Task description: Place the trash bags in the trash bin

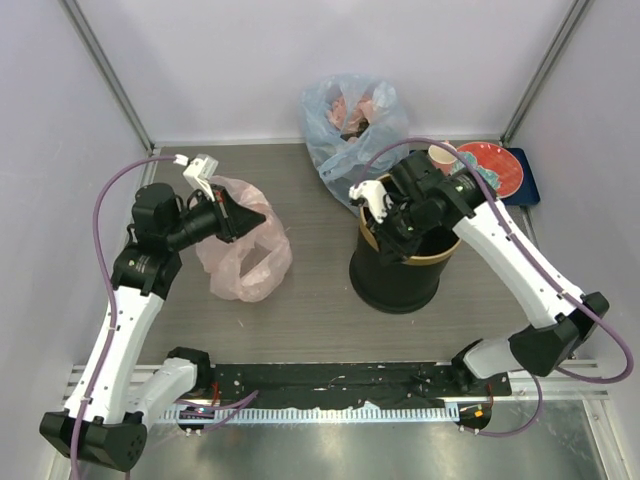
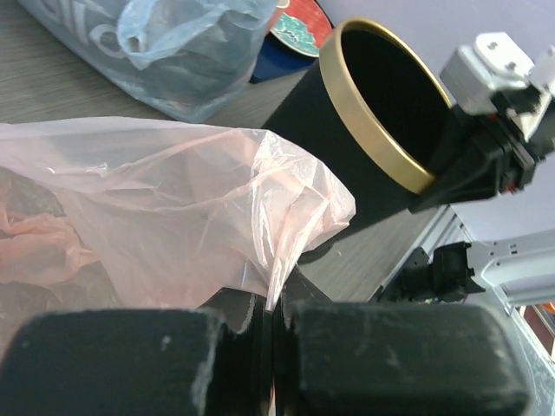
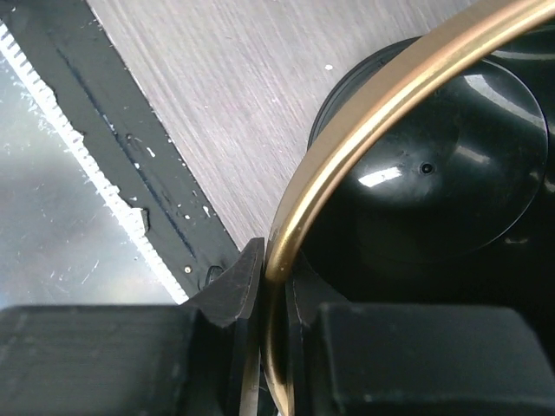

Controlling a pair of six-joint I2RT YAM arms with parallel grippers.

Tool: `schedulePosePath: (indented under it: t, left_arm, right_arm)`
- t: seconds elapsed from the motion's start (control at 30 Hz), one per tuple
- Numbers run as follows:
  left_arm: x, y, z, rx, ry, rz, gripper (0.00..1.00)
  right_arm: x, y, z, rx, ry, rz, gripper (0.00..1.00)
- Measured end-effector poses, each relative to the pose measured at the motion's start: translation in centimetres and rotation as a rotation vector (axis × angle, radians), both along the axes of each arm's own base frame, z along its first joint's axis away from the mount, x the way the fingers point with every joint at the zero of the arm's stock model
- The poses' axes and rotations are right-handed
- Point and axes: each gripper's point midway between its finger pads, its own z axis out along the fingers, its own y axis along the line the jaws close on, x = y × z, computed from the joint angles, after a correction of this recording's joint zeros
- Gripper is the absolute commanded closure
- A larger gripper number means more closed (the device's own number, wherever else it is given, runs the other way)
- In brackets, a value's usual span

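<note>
Currently, in the top view, the thin translucent pale-pink plastic bag (image 1: pixel 250 255) hangs from the left tool (image 1: pixel 228 215), left of the tabletop's (image 1: pixel 320 330) centre. The round black plastic bin (image 1: pixel 400 280) stands right of centre, apart from it.

In the left wrist view, the jaws are closed on the bag film.

In the right wrist view, the right tool (image 3: pixel 273 277) clamps the thin gold-coloured hoop rim (image 3: pixel 390 87).

Judged step: bag gripped, bin being moved left by its rim. The next move calls for bringing the bin further left, toward the bag.
</note>
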Motion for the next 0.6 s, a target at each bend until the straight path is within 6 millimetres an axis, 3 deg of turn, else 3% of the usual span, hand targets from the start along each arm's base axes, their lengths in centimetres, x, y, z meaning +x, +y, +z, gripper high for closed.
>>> schedulePosePath:
  t: [0.1, 0.33, 0.37, 0.6]
  left_arm:
    - [0.7, 1.0, -0.1, 0.004, 0.004, 0.046, 1.0]
    - [1.9, 2.6, -0.4, 0.006, 0.014, 0.109, 1.0]
    - [1.9, 2.6, -0.4, 0.006, 0.014, 0.109, 1.0]
    - [2.0, 2.7, -0.4, 0.003, 0.016, 0.112, 1.0]
  right_arm:
    - [-0.7, 2.1, 0.2, -0.023, 0.001, 0.072, 0.99]
    - [-1.6, 9.9, 0.2, -0.042, -0.052, 0.271, 0.99]
    - [-1.8, 10.4, 0.0, -0.051, -0.06, 0.284, 0.92]
    - [-0.9, 9.9, 1.4, -0.101, -0.144, 0.218, 0.86]
